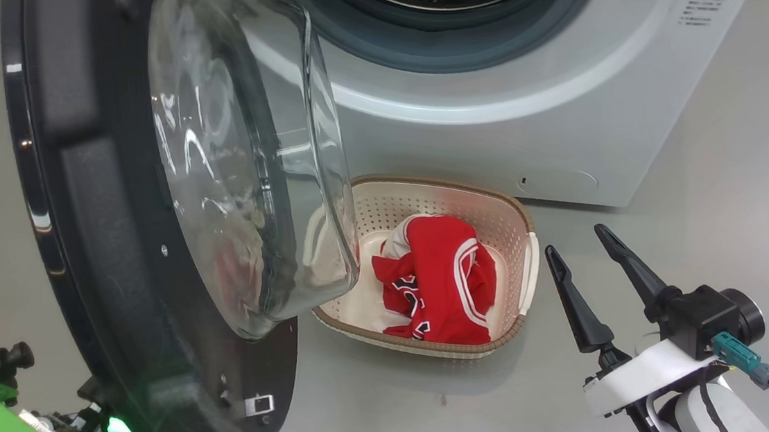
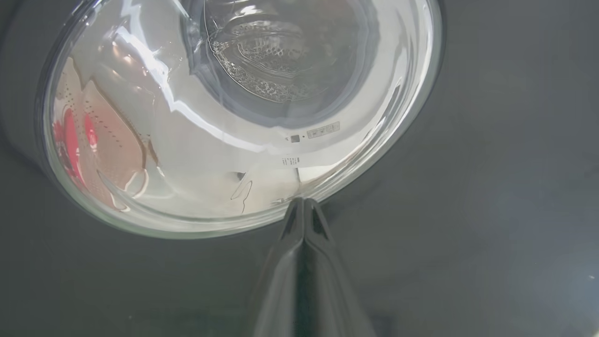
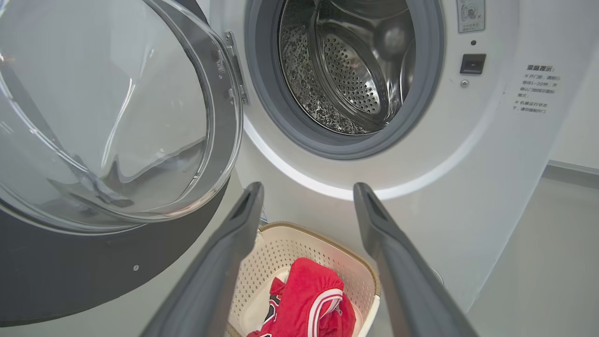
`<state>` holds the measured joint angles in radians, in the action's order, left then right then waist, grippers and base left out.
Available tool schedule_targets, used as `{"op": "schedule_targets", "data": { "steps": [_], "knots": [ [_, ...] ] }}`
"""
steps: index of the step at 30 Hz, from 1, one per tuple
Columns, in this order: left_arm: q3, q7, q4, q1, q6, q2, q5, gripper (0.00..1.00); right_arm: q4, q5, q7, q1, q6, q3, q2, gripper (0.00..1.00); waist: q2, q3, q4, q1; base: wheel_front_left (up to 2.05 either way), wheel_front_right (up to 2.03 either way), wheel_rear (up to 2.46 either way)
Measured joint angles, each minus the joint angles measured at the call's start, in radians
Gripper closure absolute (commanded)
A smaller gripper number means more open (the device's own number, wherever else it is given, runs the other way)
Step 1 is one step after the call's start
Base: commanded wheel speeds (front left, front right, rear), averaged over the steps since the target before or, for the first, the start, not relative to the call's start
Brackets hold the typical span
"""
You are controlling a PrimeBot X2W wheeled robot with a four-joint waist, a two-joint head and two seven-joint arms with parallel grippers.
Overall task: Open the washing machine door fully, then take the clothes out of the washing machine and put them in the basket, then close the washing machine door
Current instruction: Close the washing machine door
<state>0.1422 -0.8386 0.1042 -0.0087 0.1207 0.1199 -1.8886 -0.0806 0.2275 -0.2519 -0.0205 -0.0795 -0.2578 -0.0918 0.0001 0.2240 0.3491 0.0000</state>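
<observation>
Our left fingers (image 2: 303, 224) are pressed together with nothing between them, tips at the dark face of the washing machine door (image 1: 101, 234) beside its glass; whether they touch it we cannot tell. Our right fingers (image 1: 575, 300) stand spread wide and empty over the floor (image 1: 736, 178), just beside the basket (image 1: 452, 183). It holds the red clothes (image 1: 438, 274) and sits before the washing machine (image 1: 489, 144), whose door stands swung out.

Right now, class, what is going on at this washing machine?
The clothes lie in the basket before the washing machine; its drum looks empty. The washing machine door stands open. The left tool, shut, points at the door by its glass rim, perhaps to close it. The right tool hangs open, holding nothing.
</observation>
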Motion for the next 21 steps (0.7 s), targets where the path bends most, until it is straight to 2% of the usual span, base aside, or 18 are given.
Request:
{"op": "schedule_targets", "data": {
  "steps": [21],
  "knots": [
    [-0.013,-0.023,0.065,0.020,0.000,-0.040,0.051,1.00,-0.007,0.014,0.000,-0.056,0.000,-0.007,0.021,0.00,0.0000,0.047,-0.186,0.0000,0.00,0.00,0.00]
  ]
}}
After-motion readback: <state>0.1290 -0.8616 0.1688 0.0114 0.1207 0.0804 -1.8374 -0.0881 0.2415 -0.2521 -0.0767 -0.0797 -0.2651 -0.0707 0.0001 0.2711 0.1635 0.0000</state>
